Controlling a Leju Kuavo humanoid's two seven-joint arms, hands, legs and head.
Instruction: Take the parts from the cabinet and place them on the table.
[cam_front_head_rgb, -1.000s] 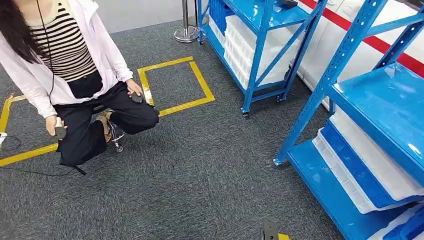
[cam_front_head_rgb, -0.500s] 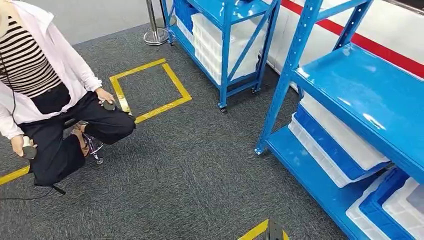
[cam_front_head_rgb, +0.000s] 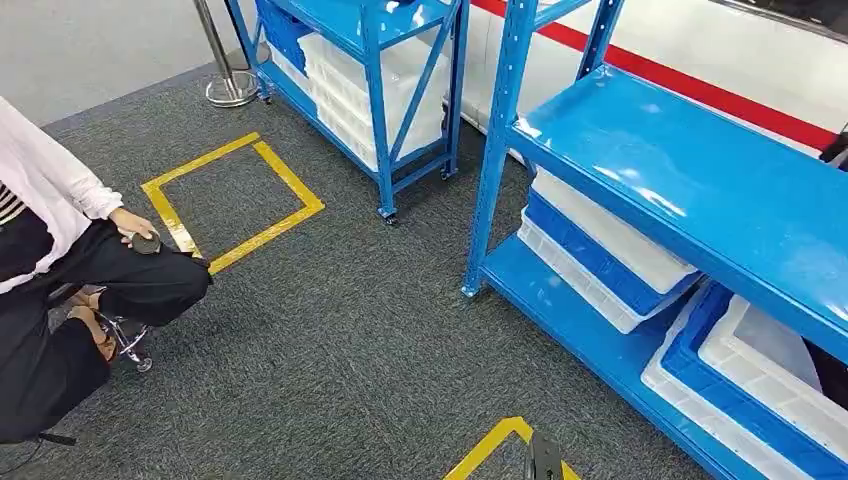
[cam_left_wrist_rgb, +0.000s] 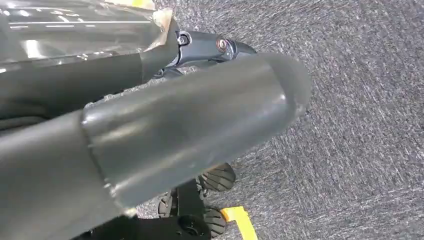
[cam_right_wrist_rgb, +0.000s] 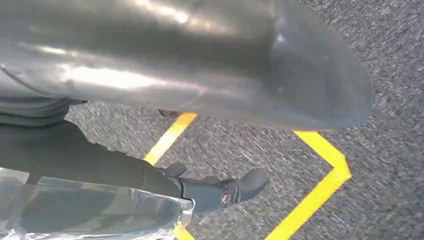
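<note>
The parts are presumably lying in the white and blue bins (cam_front_head_rgb: 620, 265) on the blue shelving (cam_front_head_rgb: 690, 190), their contents too small to make out. The robot appears to be approaching the cabinet; reaching in comes next. The left hand (cam_left_wrist_rgb: 150, 135) and right hand (cam_right_wrist_rgb: 200, 65) are hanging over carpet, holding nothing visible; finger spread cannot be told. A seated person (cam_front_head_rgb: 60, 270) is cut off at the edge.

The person (cam_front_head_rgb: 70, 270) at the head view's left edge is cut off there, head and one side out of frame. The near blue rack (cam_front_head_rgb: 700, 200) runs off the right edge, its bins (cam_front_head_rgb: 760, 370) partly hidden under the shelf. In both wrist views the thumb (cam_left_wrist_rgb: 190, 125) is blurred, hiding the fingers (cam_right_wrist_rgb: 220, 192) behind.
</note>
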